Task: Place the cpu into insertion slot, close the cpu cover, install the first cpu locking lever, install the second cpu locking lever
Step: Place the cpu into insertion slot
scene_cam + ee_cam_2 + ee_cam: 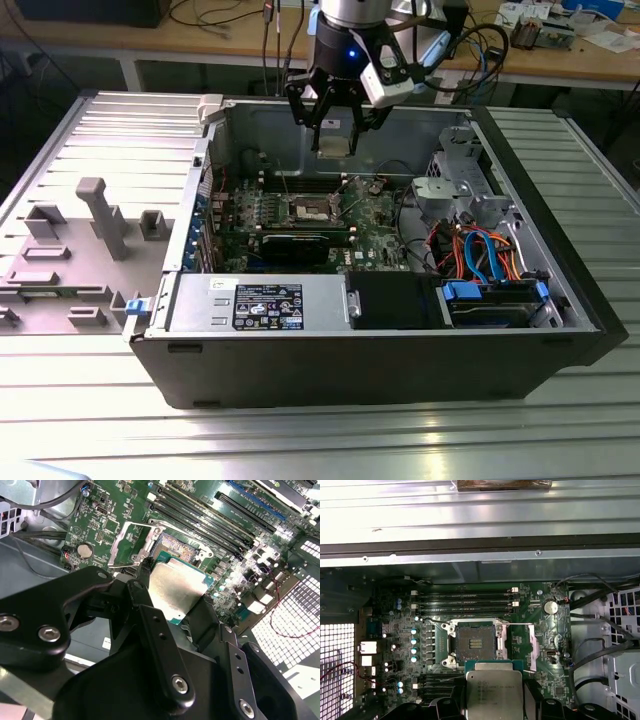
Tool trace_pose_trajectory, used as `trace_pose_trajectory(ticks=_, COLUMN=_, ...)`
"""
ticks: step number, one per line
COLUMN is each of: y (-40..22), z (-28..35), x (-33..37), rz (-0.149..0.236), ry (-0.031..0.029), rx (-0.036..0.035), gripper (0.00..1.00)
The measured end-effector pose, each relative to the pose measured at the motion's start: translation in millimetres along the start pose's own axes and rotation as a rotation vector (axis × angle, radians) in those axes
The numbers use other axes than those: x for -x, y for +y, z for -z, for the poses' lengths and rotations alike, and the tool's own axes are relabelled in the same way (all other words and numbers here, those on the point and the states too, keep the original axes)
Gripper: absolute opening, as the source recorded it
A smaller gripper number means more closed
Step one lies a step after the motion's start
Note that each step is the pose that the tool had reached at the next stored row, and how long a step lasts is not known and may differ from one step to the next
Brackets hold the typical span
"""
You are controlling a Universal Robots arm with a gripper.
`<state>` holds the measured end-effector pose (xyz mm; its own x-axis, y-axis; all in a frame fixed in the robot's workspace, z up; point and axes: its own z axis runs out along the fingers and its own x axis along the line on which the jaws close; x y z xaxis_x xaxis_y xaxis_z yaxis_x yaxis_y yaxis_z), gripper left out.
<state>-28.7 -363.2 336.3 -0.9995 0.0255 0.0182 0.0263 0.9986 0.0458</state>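
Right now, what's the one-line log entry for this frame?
gripper: shut on cpu, held over motherboard | insertion slot: empty | cpu cover: open

a robotics lab or electronics workshop: an open black metal computer case (400,370) lies on a ribbed aluminium table (300,440), with a cable-strewn long wooden workbench (230,45) behind.

arm (352,18): reaching down from above | end effector (333,138): pointing down, clamped on cpu (175,592)
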Motion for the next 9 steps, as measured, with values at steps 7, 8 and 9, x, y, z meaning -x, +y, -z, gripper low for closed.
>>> trace_pose_trajectory(ticks=7, y=-0.1, z=-1.7, x=-0.1, rz=0.0, ry=0.0, rx=-0.0003, gripper=0.55)
trace_pose_trajectory(ticks=8, y=-0.1, z=-1.8, x=-0.1, rz=0.0, ry=0.0, rx=-0.0003, gripper=0.55)
trace_pose_trajectory(ticks=9, y=-0.1, z=-2.1, x=-0.1, rz=0.0, ry=0.0, rx=-0.0002, gripper=0.55)
